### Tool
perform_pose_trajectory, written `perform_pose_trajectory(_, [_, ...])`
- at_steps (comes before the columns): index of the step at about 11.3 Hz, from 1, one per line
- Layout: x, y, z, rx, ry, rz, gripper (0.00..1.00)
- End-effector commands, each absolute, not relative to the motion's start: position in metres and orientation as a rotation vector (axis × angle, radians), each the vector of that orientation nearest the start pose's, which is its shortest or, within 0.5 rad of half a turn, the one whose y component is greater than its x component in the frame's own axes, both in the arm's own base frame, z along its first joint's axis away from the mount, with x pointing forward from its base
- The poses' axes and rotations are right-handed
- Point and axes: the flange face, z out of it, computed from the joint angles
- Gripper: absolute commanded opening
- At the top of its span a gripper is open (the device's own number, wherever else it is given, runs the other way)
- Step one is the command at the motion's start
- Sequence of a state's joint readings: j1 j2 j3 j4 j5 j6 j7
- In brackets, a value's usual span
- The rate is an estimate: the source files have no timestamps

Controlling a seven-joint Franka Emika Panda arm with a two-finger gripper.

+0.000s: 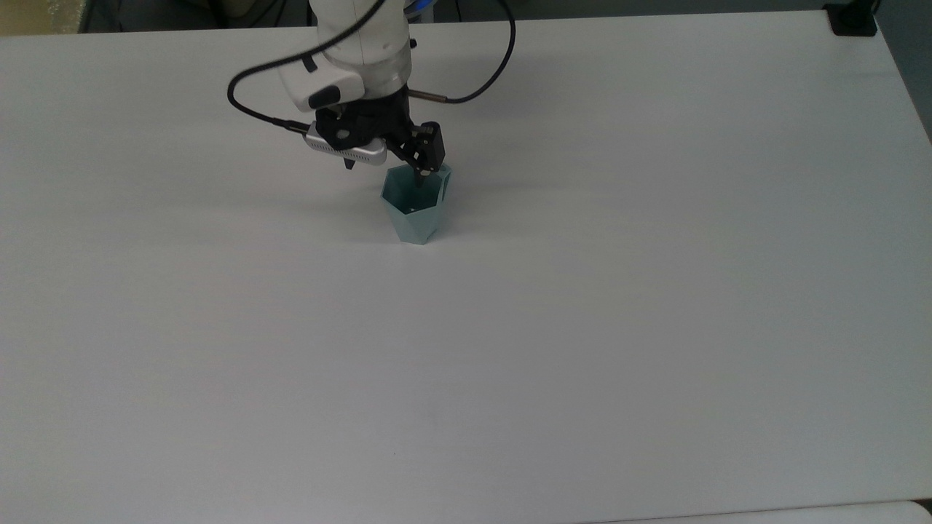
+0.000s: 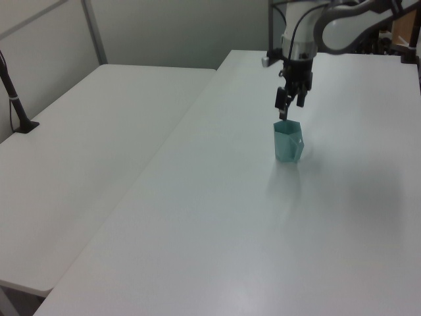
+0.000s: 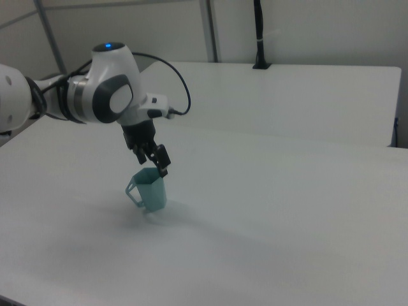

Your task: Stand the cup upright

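Note:
The pale teal faceted cup [image 1: 416, 218] stands upright on the white table [image 1: 582, 327], its dark mouth facing up. A small handle [image 1: 445, 172] sticks out near the rim, on the right view's left side of the cup [image 3: 152, 193]. My gripper [image 1: 386, 167] hangs just above the rim, open and holding nothing. One fingertip [image 1: 421, 173] points down over the mouth. In the left view the gripper [image 2: 289, 106] is clear of the cup [image 2: 287, 142], with a small gap between them.
A second white table [image 2: 99, 131] lies alongside at the left view's left, with a black clamp post [image 2: 16, 105] on it. A black cable [image 1: 495, 65] loops from the wrist. Another black clamp [image 1: 850, 18] sits at the top view's far right corner.

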State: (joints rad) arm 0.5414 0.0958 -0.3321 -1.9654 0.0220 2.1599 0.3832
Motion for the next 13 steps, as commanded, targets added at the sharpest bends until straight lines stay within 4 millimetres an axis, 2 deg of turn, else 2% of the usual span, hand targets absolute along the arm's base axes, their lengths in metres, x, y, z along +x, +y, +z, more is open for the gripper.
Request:
perform_pose_trajectory(1, [0.577,0.097,0.508,-3.038,0.309,-0.289,1.0])
perform_pose_trajectory(2, [0.579,0.071,0.537,-3.029,0.29,-0.313,1.0])
perform_pose_trajectory(3, [0.576,0.052,0.56,-3.049,0.137,-0.269,1.0])
perform_pose_trajectory(5, [0.561,0.006,0.593,-3.049,-0.141,-0.136,1.0])
perform_pose_trajectory(6, [0.554,-0.006,0.605,-3.047,-0.167,-0.104,1.0])
perform_pose_trajectory(7, [0.548,-0.012,0.618,-3.042,-0.158,-0.117,1.0])
perform_pose_trajectory(9, [0.539,-0.022,0.633,-3.034,-0.104,-0.152,1.0])
perform_pose_trajectory(10, [0.536,-0.029,0.636,-3.032,-0.058,-0.16,1.0])
perform_pose_trajectory(13, [0.535,-0.028,0.637,-3.031,-0.053,-0.164,1.0])
